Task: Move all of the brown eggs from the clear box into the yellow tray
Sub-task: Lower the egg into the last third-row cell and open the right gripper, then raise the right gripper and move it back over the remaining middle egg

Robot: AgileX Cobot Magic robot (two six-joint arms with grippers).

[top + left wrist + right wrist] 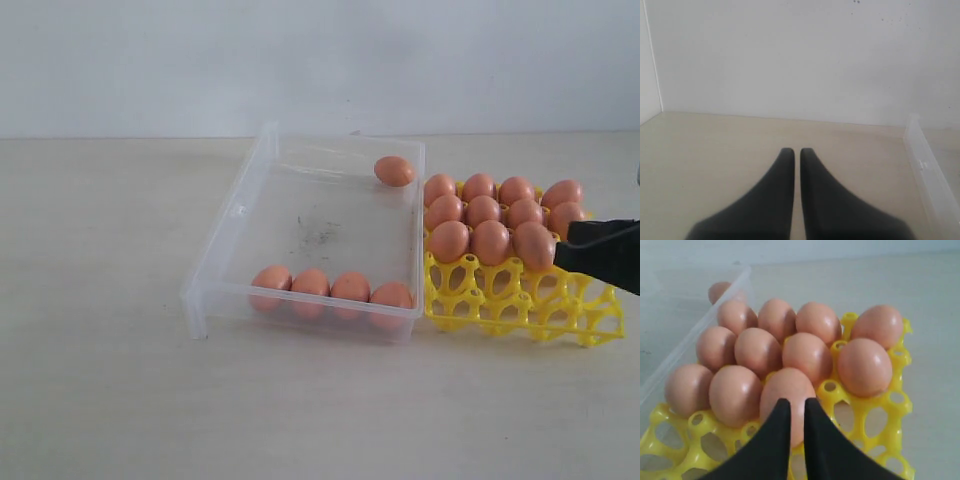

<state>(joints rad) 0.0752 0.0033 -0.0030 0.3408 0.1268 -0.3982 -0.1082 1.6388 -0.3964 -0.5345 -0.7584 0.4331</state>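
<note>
Eleven brown eggs (pixel 490 241) sit in the yellow tray (pixel 520 310); five lie in the clear box (pixel 215 240).
In the tray they stand on end in three rows, long axes upright with a slight lean. In the box four lie on their sides in a line against the near wall, and a lone egg (pixel 394 170) rests in the far right corner, long axis across the view. The right gripper (pixel 797 402) hovers at the tray's third row, fingers narrowed to a slit, gripping nothing. The left gripper (pixel 796 150) is closed above the table (pixel 715 150).

Perhaps sixteen eggs (pixel 490 241), one box (pixel 300 215), one tray (pixel 520 305)
</note>
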